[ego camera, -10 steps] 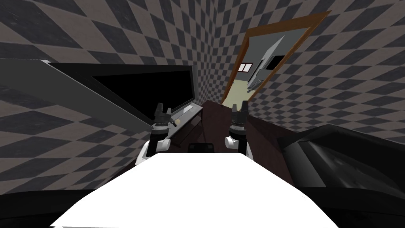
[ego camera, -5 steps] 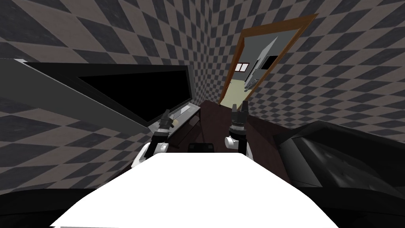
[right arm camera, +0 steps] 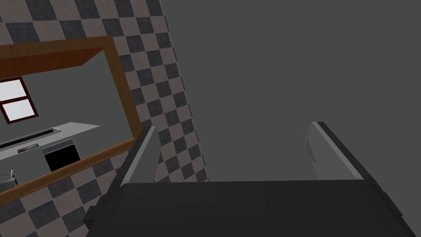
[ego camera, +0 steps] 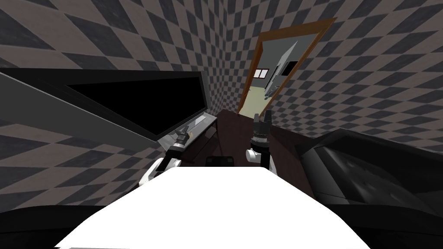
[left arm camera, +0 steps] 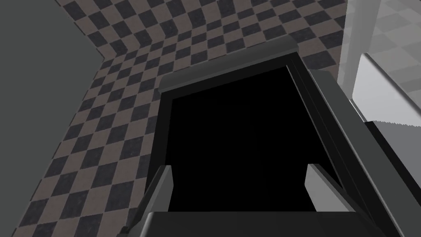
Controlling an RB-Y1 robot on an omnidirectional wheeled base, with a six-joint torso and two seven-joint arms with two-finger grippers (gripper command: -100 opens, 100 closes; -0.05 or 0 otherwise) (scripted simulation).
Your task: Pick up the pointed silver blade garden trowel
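Nearest, the left tool [ego camera: 181,135] is recorded low at the near end of a grey counter [ego camera: 203,120]. Its fingers [left arm camera: 163,187] are set wide apart and nothing is held between them. Past them, in the left wrist view, a black area [left arm camera: 234,144] is enclosed by a dark frame [left arm camera: 226,76].

The right tool [ego camera: 262,116] is held upright over a dark brown surface [ego camera: 235,129], well apart from the left. Its fingers are likewise spread and empty.

The garden trowel [ego camera: 190,128] is laid on the counter just ahead of the left tool; whether the two touch cannot be told. Its long axis is read as running along the counter, away from the robot and toward the far corner. Which end bears the point cannot be told.

The counter is bounded on its left by the dark frame. On its right, its edge falls to the dark brown surface. Open room is given by that brown strip, which is closed on the right by a dark bulky furnishing [ego camera: 367,173].

Farthest, a wood-framed doorway [ego camera: 281,65] is set in the checkered wall [ego camera: 130,34].
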